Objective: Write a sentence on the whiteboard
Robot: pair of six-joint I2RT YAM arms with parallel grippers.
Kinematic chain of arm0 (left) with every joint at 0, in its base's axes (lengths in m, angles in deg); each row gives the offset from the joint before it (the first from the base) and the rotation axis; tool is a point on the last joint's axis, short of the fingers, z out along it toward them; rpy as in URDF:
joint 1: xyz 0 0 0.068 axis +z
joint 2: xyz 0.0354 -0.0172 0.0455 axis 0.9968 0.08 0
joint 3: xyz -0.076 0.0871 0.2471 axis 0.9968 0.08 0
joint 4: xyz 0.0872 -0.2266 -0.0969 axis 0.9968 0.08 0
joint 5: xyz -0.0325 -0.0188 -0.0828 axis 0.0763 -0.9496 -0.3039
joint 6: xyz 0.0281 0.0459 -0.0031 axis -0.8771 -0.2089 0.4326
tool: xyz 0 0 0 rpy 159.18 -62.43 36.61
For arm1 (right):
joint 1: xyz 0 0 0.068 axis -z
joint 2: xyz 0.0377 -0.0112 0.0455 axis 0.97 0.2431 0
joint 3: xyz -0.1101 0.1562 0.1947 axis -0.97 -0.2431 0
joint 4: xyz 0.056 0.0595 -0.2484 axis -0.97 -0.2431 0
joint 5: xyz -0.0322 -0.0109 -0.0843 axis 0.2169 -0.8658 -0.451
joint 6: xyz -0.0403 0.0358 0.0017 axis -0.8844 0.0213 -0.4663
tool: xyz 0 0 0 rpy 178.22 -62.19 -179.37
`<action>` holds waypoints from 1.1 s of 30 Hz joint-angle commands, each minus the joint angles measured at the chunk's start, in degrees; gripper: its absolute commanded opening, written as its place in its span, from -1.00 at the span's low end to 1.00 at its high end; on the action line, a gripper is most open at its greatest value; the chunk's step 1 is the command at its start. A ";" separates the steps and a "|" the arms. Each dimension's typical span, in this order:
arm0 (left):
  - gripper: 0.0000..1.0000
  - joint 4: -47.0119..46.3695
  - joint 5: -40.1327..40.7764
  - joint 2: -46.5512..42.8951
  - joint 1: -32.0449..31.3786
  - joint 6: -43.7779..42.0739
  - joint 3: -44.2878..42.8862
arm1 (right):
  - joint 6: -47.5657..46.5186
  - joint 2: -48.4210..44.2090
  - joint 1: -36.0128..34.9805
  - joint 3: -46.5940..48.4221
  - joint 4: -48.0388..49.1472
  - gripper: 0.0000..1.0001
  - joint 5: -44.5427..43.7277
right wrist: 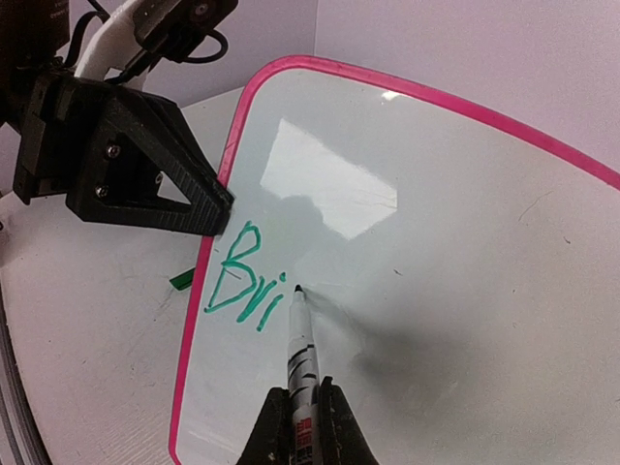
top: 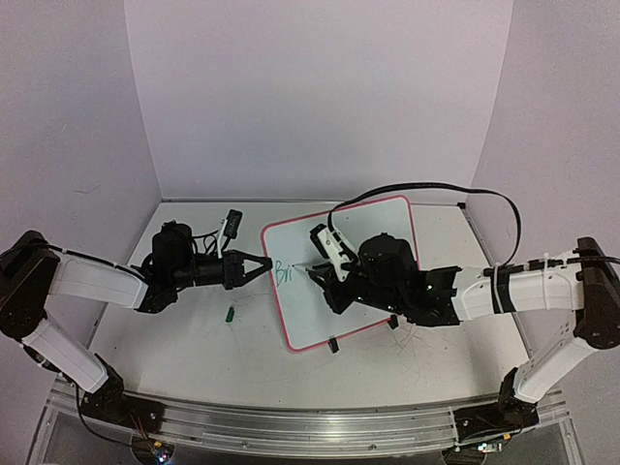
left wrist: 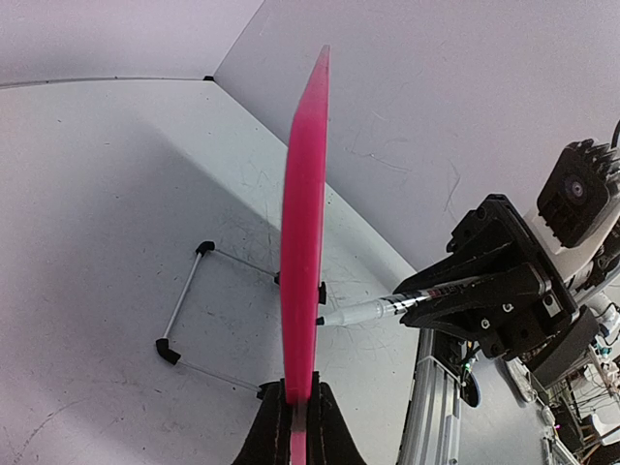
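Observation:
The whiteboard (top: 363,232) with its pink frame stands tilted mid-table. My left gripper (top: 260,263) is shut on its left edge, seen edge-on in the left wrist view (left wrist: 302,242). Green letters "Bri" (right wrist: 244,281) are written near the board's left edge (top: 282,273); that is all of the sentence that shows. My right gripper (right wrist: 300,421) is shut on a white marker (right wrist: 301,354), whose black tip sits at the board surface just right of the "i". The marker also shows in the left wrist view (left wrist: 373,310) and the top view (top: 312,271).
A small green marker cap (top: 230,313) lies on the table left of the board. The board's wire stand (left wrist: 189,310) with black feet rests behind it. A black cable (top: 426,194) arcs over the board's far right. Walls close the back and sides.

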 commanded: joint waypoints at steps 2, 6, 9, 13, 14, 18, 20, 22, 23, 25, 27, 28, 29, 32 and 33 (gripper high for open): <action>-1.00 -0.38 -0.16 -1.80 -0.07 -1.39 -1.71 | 2.49 -0.07 0.06 1.38 -0.37 -1.00 0.52; -1.00 -0.37 -0.16 -1.83 -0.08 -1.39 -1.77 | 3.07 -0.51 0.06 0.63 -0.74 -1.00 1.02; -1.00 -0.36 -0.16 -1.79 -0.07 -1.38 -1.80 | 3.43 -0.55 0.05 0.29 -0.95 -1.00 1.46; -1.00 -0.28 -0.09 -1.99 -0.06 -1.38 -1.77 | 3.98 -0.67 0.05 -0.35 -1.17 -1.00 1.83; -1.00 -0.28 -0.08 -1.97 -0.08 -1.40 -1.77 | 4.07 -0.76 0.06 -0.58 -1.25 -1.00 1.81; -1.00 -0.27 -0.15 -1.75 -0.07 -1.31 -1.85 | 4.52 -1.23 0.06 -1.34 -1.40 -1.00 1.83; -1.00 -0.29 -0.16 -1.64 -0.07 -1.32 -1.87 | 4.73 -1.34 0.05 -1.59 -1.41 -1.00 1.82; -1.00 -0.29 -0.16 -1.57 -0.08 -1.32 -1.95 | 4.75 -1.41 0.06 -1.83 -1.49 -1.00 1.74; -1.00 -0.31 -0.21 -1.53 -0.08 -1.31 -2.00 | 4.77 -1.43 0.06 -1.85 -1.55 -1.00 1.69; -1.00 -0.31 -0.24 -1.54 -0.08 -1.32 -2.04 | 4.75 -1.47 0.05 -1.94 -1.58 -1.00 1.57; -1.00 -0.23 -0.24 -1.53 -0.08 -1.30 -1.97 | 4.75 -1.62 0.02 -1.97 -1.64 -1.00 1.43; -1.00 -0.23 -0.24 -1.61 -0.08 -1.25 -1.92 | 4.75 -1.71 0.03 -2.01 -1.70 -1.00 1.33; -1.00 -0.23 -0.23 -1.70 -0.08 -1.21 -1.88 | 4.77 -1.81 0.02 -2.10 -1.74 -1.00 1.20; -1.00 -0.18 -0.16 -1.74 -0.08 -1.21 -1.82 | 4.84 -1.96 0.06 -2.15 -1.75 -1.00 0.39; -1.00 -0.21 -0.22 -1.71 -0.11 -1.21 -1.90 | 4.84 -1.96 0.03 -2.08 -1.75 -1.00 0.02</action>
